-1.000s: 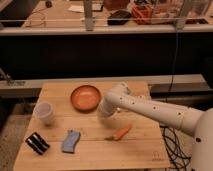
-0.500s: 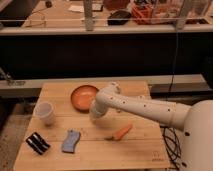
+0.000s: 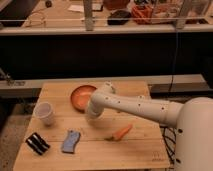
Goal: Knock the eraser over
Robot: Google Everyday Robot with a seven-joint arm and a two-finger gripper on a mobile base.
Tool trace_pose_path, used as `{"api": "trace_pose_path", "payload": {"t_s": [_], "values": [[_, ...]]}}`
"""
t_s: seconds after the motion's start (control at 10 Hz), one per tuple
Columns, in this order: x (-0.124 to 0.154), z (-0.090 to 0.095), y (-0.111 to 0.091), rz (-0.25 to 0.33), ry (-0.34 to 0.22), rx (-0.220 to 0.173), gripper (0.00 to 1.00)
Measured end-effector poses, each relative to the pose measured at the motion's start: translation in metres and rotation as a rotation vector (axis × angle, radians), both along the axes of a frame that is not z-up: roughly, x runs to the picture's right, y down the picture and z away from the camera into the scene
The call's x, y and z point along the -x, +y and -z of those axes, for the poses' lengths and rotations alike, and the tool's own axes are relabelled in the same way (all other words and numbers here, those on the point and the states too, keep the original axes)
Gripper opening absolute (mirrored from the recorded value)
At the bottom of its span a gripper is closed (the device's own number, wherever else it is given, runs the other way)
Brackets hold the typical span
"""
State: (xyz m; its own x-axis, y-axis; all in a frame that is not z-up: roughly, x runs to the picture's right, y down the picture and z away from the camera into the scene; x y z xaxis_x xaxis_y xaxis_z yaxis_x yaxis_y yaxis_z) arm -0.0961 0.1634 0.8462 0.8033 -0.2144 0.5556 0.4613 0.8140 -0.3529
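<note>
The eraser (image 3: 37,142), a small black block of two dark bars with a pale stripe between them, lies near the front left corner of the wooden table (image 3: 145,150). My white arm reaches in from the right and bends down over the middle of the table. The gripper (image 3: 92,116) is at the arm's lower end, just in front of the orange bowl (image 3: 79,96). It is shut and empty. It hangs well to the right of the eraser and farther back, without touching it.
A white cup (image 3: 45,113) stands behind the eraser on the left. A flat blue-grey pad (image 3: 71,141) lies between the eraser and the gripper. A carrot (image 3: 120,133) lies right of centre. A dark counter runs behind the table.
The arm has swung left across the table, carrying the gripper from right of the bowl to in front of it. The objects have not moved.
</note>
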Motion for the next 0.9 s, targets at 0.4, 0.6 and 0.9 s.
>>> {"api": "trace_pose_path", "payload": {"t_s": [0.4,0.6,0.9], "values": [[0.003,0.001,0.000,0.013,-0.017,0.003,0.02],[0.030,0.000,0.002,0.037,-0.032,0.007,0.02],[0.065,0.000,0.001,0.062,-0.052,0.007,0.02]]}}
